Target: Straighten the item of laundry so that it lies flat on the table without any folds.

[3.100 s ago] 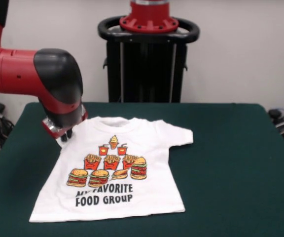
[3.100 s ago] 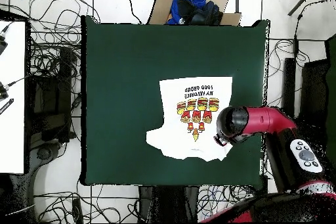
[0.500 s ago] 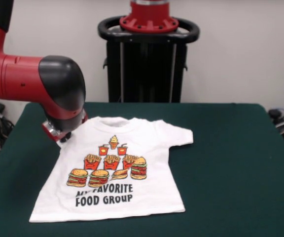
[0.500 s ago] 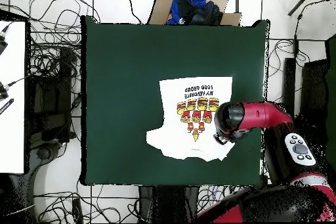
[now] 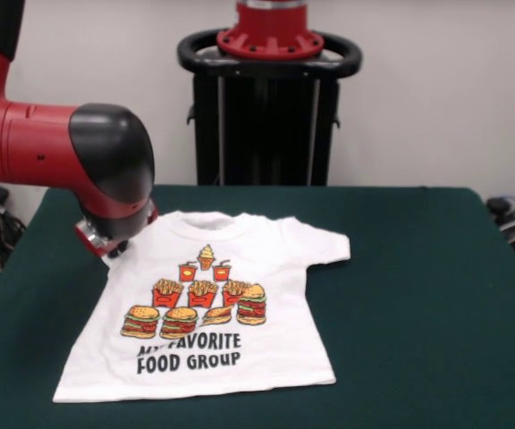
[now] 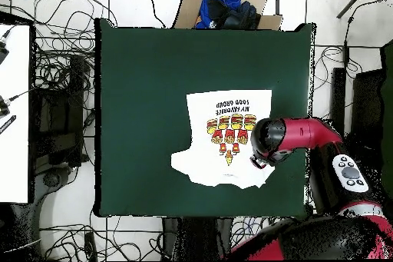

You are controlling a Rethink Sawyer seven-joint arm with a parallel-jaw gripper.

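White T-shirt (image 5: 206,304) lies print-up, lower centre of front view, on green table (image 5: 418,295); one sleeve hidden under arm. Gripper (image 5: 105,246) at shirt's upper-left shoulder, jaw state impossible to tell. Risk: sideways drag bunches cloth, making new fold.

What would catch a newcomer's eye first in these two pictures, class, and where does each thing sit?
First comes the small white short-sleeved T-shirt printed with burgers, fries and drinks, spread on the large dark green felt-topped table with one sleeve out flat. Next is the bulky red and black robot arm, hanging over the shirt's other shoulder at the front view's left. Its claw is mostly hidden beneath it.
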